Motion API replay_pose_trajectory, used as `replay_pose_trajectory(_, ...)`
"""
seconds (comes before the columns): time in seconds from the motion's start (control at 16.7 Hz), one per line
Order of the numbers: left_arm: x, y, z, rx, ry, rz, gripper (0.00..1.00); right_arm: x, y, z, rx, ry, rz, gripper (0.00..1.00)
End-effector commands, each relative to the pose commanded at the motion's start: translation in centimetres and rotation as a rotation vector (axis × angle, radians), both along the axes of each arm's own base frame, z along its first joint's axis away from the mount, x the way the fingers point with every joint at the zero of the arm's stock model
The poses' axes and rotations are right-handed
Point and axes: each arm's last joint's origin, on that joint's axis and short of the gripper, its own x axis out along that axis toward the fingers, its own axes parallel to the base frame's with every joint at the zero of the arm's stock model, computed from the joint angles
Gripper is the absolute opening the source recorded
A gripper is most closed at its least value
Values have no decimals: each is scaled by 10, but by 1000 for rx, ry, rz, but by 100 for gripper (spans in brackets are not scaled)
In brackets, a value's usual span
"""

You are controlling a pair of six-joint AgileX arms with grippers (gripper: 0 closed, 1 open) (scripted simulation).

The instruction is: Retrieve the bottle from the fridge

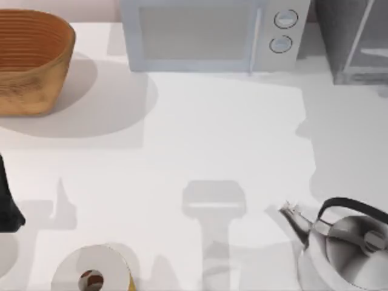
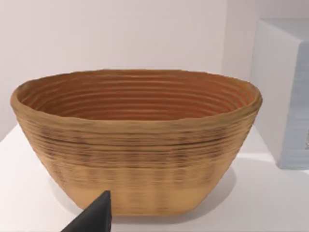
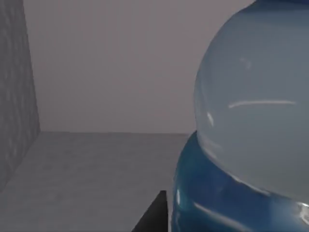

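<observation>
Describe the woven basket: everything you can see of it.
The basket sits at the table's far left corner, left of the microwave. It looks like coiled wicker: oval, tan ribbed outside, darker orange-brown inside, walls flaring up from a narrower flat base. It stands upright and looks empty in the left wrist view. Nothing touches it but the table.

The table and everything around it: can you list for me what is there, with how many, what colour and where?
basket: one, woven tan-brown, back left of the table.
microwave: one, pale grey with two round knobs, back middle.
fridge: one, grey, back right corner.
kettle: one, shiny steel with a black handle, front right.
paper roll: one, white, front left edge.
bottle: one, pale translucent with a blue band, close up in the right wrist view, on a grey floor between grey walls.
table: one, white.
left arm: one, black, at the table's left edge; a dark end effector tip shows before the basket.
</observation>
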Motion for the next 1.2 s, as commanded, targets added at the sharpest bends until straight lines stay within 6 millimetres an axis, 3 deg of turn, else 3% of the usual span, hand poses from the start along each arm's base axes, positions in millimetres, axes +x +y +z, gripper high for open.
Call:
replay_pose_trajectory(0.42, 0, 0, 0, 0, 0, 0, 100, -6, 2, 4, -3, -11, 7, 0)
replay_pose_trajectory(0.66, 0, 0, 0, 0, 0, 0, 100, -22, 15, 30, -12, -24, 7, 0)
replay_pose_trajectory(0.9, 0, 0, 0, 0, 0, 0, 100, -66, 39, 72, -18, -36, 1, 0)
replay_pose_trajectory(1.08, 0, 0, 0, 0, 0, 0, 100, -120, 62, 94, -14, -42, -2, 0)
replay_pose_trajectory(1.2, 0, 0, 0, 0, 0, 0, 100, -161, 75, 98, -8, -43, -2, 0)
